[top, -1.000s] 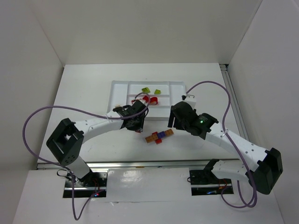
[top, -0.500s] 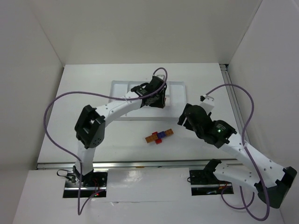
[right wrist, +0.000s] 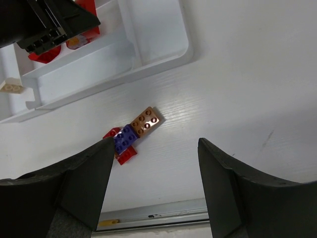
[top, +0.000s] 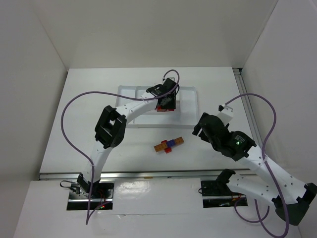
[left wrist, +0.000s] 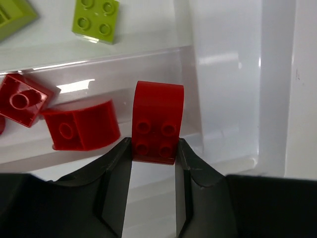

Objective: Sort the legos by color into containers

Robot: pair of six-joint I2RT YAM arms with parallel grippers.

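Left arm reached farther over tray (top: 188,106) since 1.0 s ago. Left gripper (left wrist: 153,148) pinching red brick (left wrist: 158,121) over red compartment (left wrist: 114,84); divider wall (left wrist: 193,84) near, 3 o'clock. Right gripper (right wrist: 153,144) spread; loose brick cluster (right wrist: 132,136) below, table (right wrist: 237,89) around it.

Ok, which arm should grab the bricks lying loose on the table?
Right. Its jaws are open, with the loose bricks in view between them. The left arm's jaws are shut on a red brick over the tray.
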